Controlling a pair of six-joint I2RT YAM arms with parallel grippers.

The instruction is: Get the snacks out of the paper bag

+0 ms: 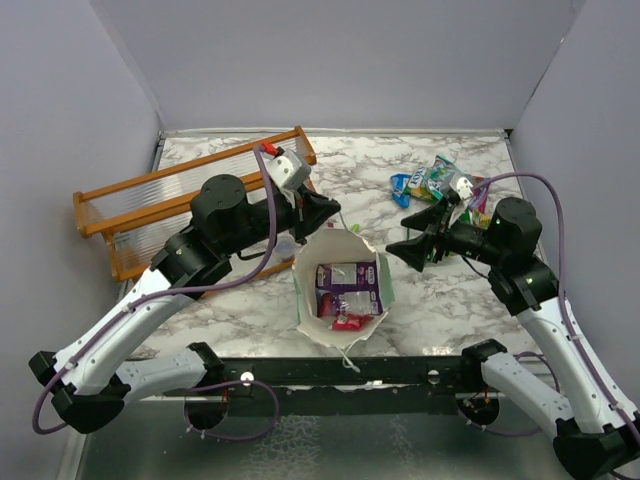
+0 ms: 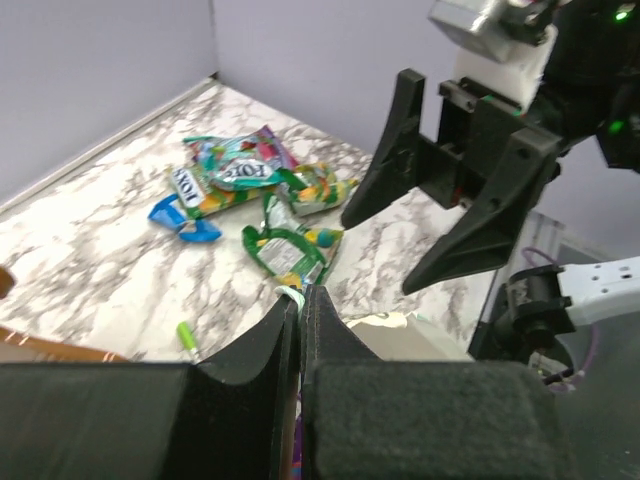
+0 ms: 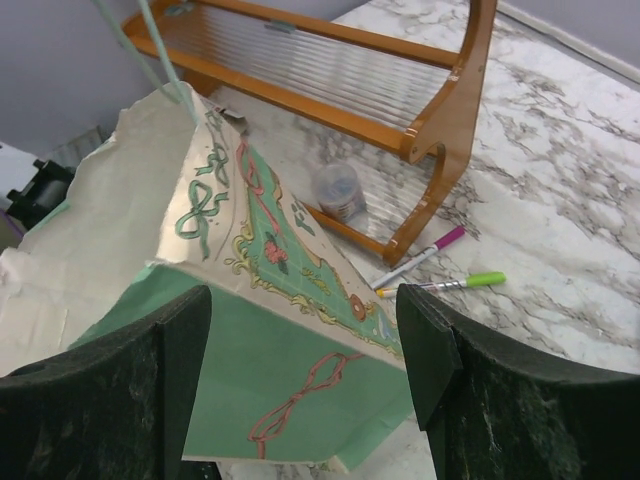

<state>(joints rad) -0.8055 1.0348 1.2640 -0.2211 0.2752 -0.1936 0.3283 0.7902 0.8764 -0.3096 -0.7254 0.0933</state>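
The mint-green paper bag [image 1: 303, 300] stands open at the table's middle. Purple snacks [image 1: 347, 280] and a red one [image 1: 351, 321] lie inside it. My left gripper [image 1: 335, 212] is shut on the bag's far handle; in the left wrist view a mint-white strip shows pinched at its tips [image 2: 301, 295]. My right gripper [image 1: 398, 233] hangs open just right of the bag, nothing between its fingers. In the right wrist view the bag's outer wall [image 3: 270, 350] fills the space below the open right gripper [image 3: 303, 320]. More snacks lie on the table at the back right: teal-white [image 2: 235, 170], blue [image 2: 185, 220], green [image 2: 290, 250].
An orange wooden rack [image 1: 190, 200] lies at the back left, behind my left arm. A pink marker [image 3: 420, 258] and a green marker [image 3: 450, 285] lie on the marble beside the rack's end. A small round jar [image 3: 338, 190] sits under the rack.
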